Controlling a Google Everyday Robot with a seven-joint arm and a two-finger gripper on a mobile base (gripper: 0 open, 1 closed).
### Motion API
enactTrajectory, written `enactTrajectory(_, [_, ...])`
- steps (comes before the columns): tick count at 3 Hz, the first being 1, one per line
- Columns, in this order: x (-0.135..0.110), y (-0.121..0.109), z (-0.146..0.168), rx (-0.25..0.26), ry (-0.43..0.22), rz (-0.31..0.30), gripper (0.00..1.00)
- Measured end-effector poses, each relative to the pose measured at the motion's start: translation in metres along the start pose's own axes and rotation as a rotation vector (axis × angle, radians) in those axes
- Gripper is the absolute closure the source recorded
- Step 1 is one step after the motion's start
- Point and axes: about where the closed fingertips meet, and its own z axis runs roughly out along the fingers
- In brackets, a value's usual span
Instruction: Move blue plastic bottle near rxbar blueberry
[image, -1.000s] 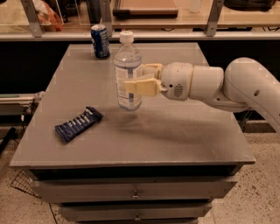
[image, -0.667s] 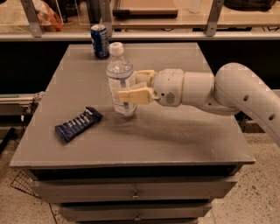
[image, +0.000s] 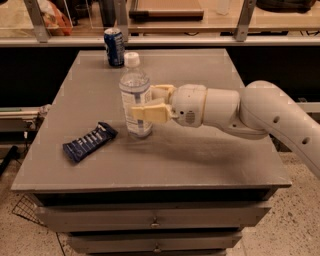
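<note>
The blue plastic bottle (image: 135, 95) is a clear bottle with a white cap, upright near the middle of the grey table (image: 210, 155). My gripper (image: 142, 102) reaches in from the right and is opening around the bottle's body. The bottle's base is at or just above the tabletop. The rxbar blueberry (image: 89, 142), a dark blue wrapper with white lettering, lies flat to the bottle's front left, a short gap away.
A blue soda can (image: 114, 46) stands at the table's back left edge. My white arm (image: 260, 115) spans the right half of the table. Drawers (image: 155, 220) sit below the tabletop. A shelf rail runs behind the table.
My gripper has carried the bottle left and forward, closer to the rxbar blueberry, and lower toward the tabletop.
</note>
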Motion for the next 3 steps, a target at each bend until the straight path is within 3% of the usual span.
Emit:
enactTrajectory(1, [0.0027, 0.0015, -0.0003, 0.008, -0.008, 0.009, 0.57])
enactTrajectory(2, [0.0062, 0.0032, -0.0047, 0.026, -0.021, 0.018, 0.25])
enactTrajectory(3, [0.008, 0.0039, -0.0084, 0.04, -0.029, 0.024, 0.0])
